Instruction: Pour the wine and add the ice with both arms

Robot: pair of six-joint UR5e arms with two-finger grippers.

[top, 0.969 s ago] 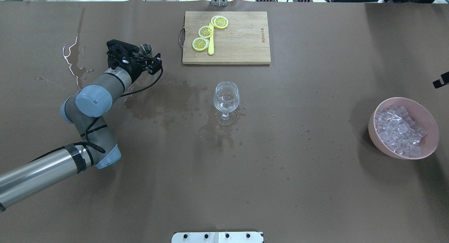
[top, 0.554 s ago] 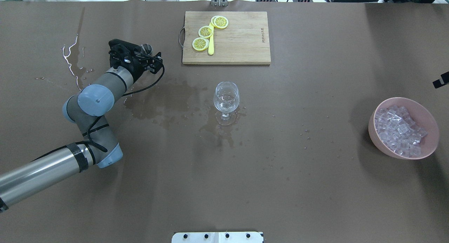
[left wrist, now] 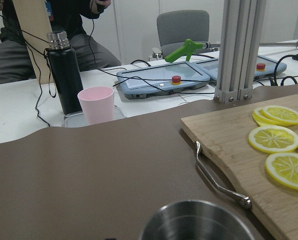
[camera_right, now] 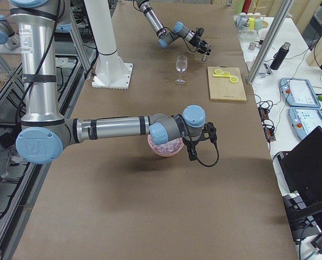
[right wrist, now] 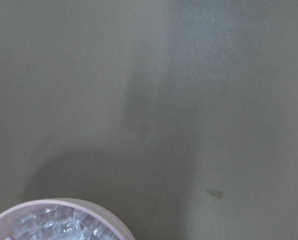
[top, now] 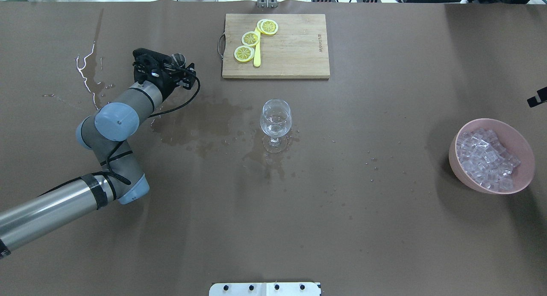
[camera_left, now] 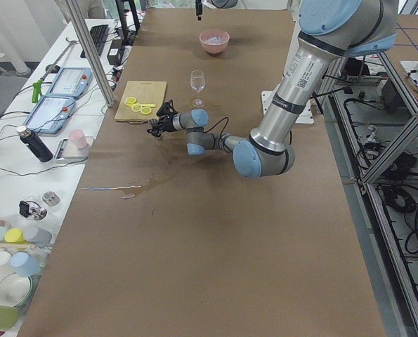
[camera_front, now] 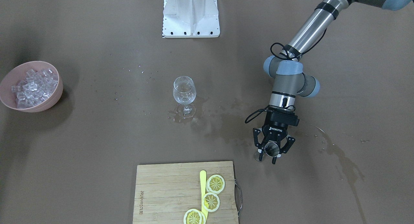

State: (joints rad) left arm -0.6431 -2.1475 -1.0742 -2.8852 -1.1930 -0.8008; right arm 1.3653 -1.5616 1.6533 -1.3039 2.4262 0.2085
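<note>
My left gripper [camera_front: 271,151] is low over the table beside the cutting board, closing on a small steel cup [camera_front: 271,148]. The cup also shows in the overhead view [top: 177,58] and the left wrist view [left wrist: 196,220]. The wine glass [top: 275,118] stands upright mid-table with a little clear wine [camera_front: 183,94] in it. Ice cubes [top: 485,159] fill a pink bowl [top: 526,176] at the right. My right gripper [camera_right: 196,147] hangs beside that bowl; it is open. The right wrist view shows the bowl's rim [right wrist: 63,202], some ice and bare table.
A wooden cutting board [top: 295,52] with lemon slices [top: 250,39] and a yellow knife lies at the far edge. Wet patches [top: 205,125] spread between the left arm and the glass. A white stand base [camera_front: 190,14] sits at the robot's side.
My left arm's elbow and wrist have shifted slightly to the right; the cup stays about where it was. The glass and the bowl have not moved.
</note>
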